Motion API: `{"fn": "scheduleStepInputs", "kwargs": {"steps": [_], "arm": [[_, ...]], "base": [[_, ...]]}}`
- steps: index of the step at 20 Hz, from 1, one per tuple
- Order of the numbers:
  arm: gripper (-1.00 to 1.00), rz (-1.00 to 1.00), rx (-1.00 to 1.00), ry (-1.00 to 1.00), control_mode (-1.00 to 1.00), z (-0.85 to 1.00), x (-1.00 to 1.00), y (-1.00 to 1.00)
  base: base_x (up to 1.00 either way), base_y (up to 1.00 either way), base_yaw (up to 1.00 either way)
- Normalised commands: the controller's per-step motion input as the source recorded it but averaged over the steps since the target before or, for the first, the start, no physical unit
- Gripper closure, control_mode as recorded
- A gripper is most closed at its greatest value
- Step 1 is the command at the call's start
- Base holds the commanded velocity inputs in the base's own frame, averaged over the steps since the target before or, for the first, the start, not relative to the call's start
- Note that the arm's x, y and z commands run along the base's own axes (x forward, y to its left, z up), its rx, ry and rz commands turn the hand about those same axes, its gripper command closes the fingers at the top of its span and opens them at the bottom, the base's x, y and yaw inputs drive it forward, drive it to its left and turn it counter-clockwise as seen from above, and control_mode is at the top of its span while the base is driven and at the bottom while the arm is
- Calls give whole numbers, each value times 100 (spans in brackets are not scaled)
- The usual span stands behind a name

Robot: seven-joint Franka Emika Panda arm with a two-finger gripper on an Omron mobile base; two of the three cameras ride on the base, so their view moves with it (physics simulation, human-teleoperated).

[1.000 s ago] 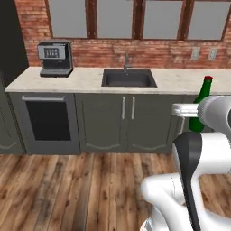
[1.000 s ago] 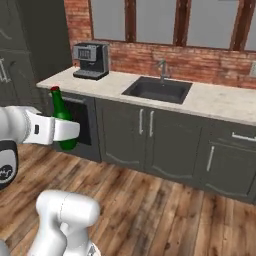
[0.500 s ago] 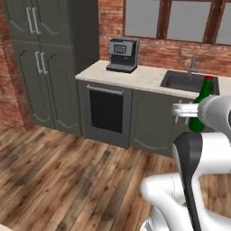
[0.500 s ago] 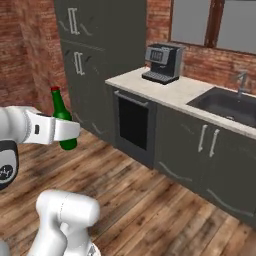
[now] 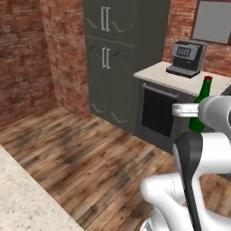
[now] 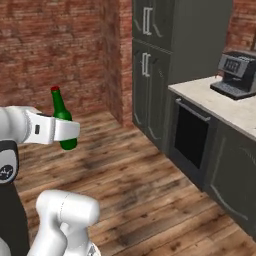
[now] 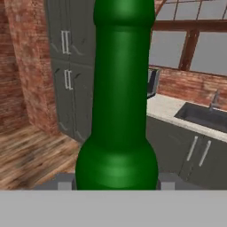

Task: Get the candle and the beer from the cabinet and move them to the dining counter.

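Note:
The beer is a dark green bottle with a red cap. It stands upright in my gripper, which is shut on its lower body in front of the arm. In the right base view the beer hangs over the wooden floor, with the gripper clamped round it. In the hand view the beer rises close up between the fingertips of the gripper. A corner of the dining counter, beige speckled stone, shows at the lower left. The candle and the wall cabinet are out of view.
A tall dark grey unit with paired doors stands against the brick wall. Beside it a pale counter carries a coffee machine over a built-in oven. A sink lies further along. Wooden floor lies between me and the stone top.
The whole picture has swung sideways, so the base has turned left: sink and coffee machine slid right, the tall unit, brick wall and stone corner came in. The bottle stays gripped.

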Motion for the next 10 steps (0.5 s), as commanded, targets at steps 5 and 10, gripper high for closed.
{"fn": "scheduleStepInputs", "kwargs": {"steps": [5,10], "arm": [[100,0,0,0,100,0,0,0],[100,0,0,0,100,0,0,0]], "base": [[0,35,58],[0,-4,50]]}}
